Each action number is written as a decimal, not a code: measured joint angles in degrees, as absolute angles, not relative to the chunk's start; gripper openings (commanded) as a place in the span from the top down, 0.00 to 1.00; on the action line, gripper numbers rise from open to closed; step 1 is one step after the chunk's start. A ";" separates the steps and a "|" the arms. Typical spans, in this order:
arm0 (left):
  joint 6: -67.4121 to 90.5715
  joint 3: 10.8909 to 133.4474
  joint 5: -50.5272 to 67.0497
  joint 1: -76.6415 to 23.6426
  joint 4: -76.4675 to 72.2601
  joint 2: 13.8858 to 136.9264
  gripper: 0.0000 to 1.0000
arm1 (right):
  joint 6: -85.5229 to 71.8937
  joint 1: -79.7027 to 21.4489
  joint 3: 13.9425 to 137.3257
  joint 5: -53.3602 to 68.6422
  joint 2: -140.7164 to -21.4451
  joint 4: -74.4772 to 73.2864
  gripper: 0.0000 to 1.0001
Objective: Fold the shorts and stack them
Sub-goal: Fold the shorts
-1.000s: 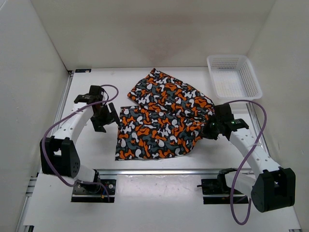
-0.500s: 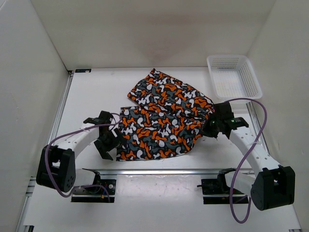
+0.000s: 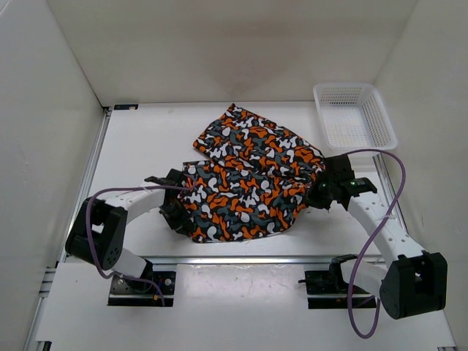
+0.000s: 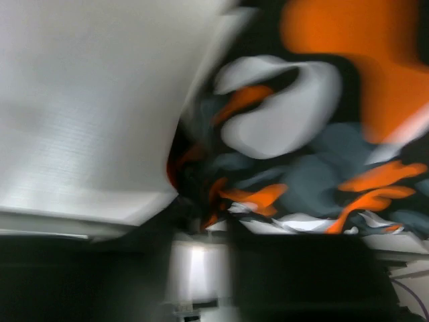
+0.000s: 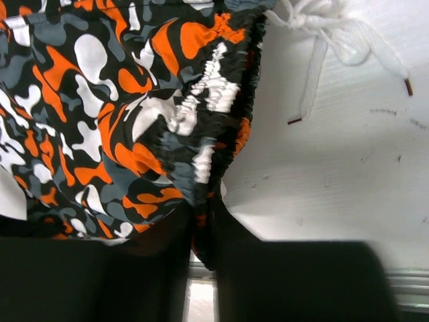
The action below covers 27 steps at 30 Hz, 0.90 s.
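At table centre, soft orange-black-grey-white camouflage fabric shorts; waistband pinched by right gripper; left gripper at hem corner, grasp impossible to tell; first fold seemingly starting; next: secure hem, carry across.

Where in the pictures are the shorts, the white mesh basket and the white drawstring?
shorts (image 3: 248, 183): top external view, middle of the printed fabric.
white mesh basket (image 3: 344, 87): top external view, far rim.
white drawstring (image 5: 345, 41): right wrist view, bunched cord.
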<state>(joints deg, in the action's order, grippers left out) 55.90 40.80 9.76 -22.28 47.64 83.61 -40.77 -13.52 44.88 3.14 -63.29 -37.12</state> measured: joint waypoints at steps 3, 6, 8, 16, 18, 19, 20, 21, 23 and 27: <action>54.41 44.01 8.71 -22.59 46.02 85.76 0.90 | -41.08 -13.26 44.51 2.52 -62.59 -37.65 0.33; 53.82 45.52 8.16 -22.63 45.01 85.45 0.90 | -41.60 -12.14 42.98 1.61 -61.17 -38.44 0.20; 53.69 45.58 8.05 -22.63 44.80 84.55 0.90 | -41.93 -11.14 41.43 1.37 -60.34 -39.29 0.20; 53.41 45.45 8.10 -23.07 44.95 80.71 0.90 | -44.71 -9.76 33.58 1.21 -58.11 -40.88 0.23; 53.41 45.45 8.10 -23.07 44.97 80.58 0.90 | -45.69 -9.76 31.40 1.21 -56.71 -41.10 0.26; 53.41 45.45 8.10 -23.07 44.97 80.58 0.90 | -46.11 -9.76 30.33 1.23 -56.03 -41.06 0.29; 53.41 45.45 8.10 -23.07 44.97 80.58 0.90 | -46.41 -9.76 29.17 1.48 -55.37 -40.66 0.32; 53.41 45.45 8.10 -23.07 44.97 80.58 0.90 | -46.78 -9.76 27.59 1.76 -54.61 -39.79 0.34; 53.36 45.45 8.10 -23.07 44.97 80.58 0.90 | -47.44 -9.76 25.36 2.33 -53.71 -38.39 0.43; 53.01 45.50 8.10 -23.07 45.06 80.58 0.90 | -47.66 -9.74 23.73 3.18 -53.71 -33.52 0.84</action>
<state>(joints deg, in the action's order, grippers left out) 53.01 45.50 8.10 -23.07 45.06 80.58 -47.66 -9.74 23.73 3.18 -53.71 -33.52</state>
